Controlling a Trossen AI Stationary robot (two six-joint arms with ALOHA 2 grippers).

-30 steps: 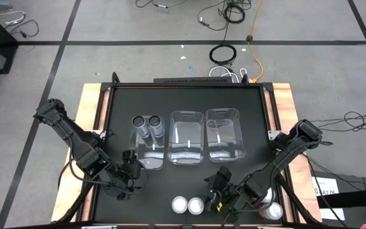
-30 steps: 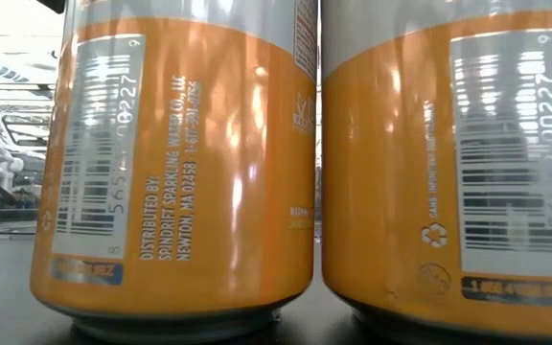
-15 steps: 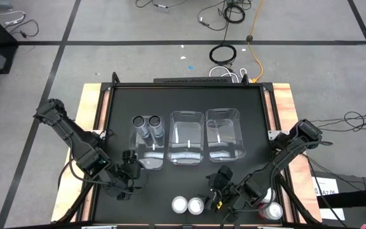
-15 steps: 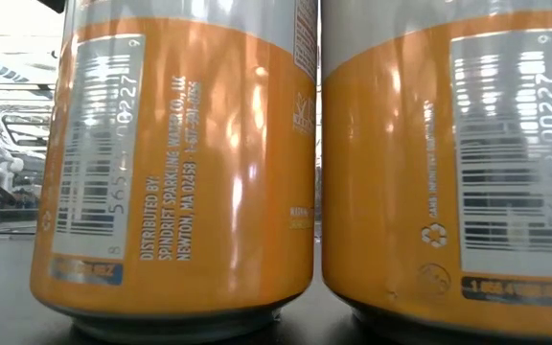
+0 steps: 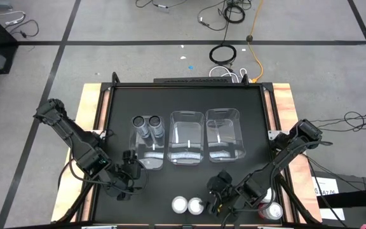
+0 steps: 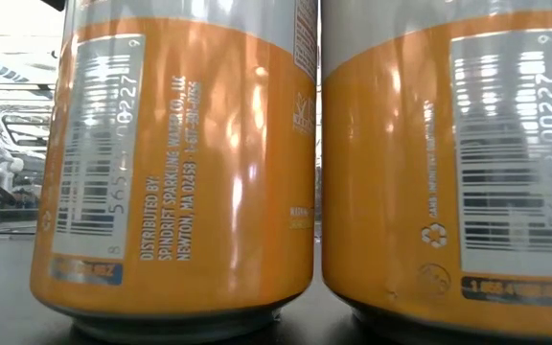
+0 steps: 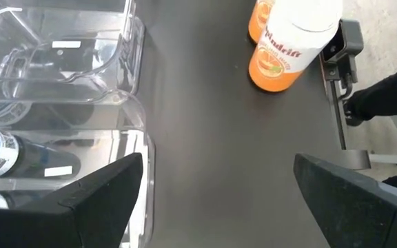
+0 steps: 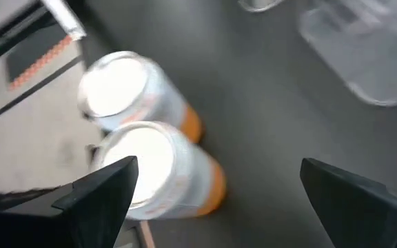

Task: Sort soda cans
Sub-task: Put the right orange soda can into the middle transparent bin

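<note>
Two orange cans (image 6: 171, 172) stand side by side at the front edge of the black table (image 5: 186, 102). They have white tops, shiny orange sides and barcodes. The right gripper (image 5: 216, 194) sits just beside them with its fingers spread wide, holding nothing. The left gripper (image 5: 130, 166) waits near the left bin (image 5: 150, 159), also spread wide and empty. Farther back, two dark grey cans (image 5: 149, 122) lie in that clear bin.
</note>
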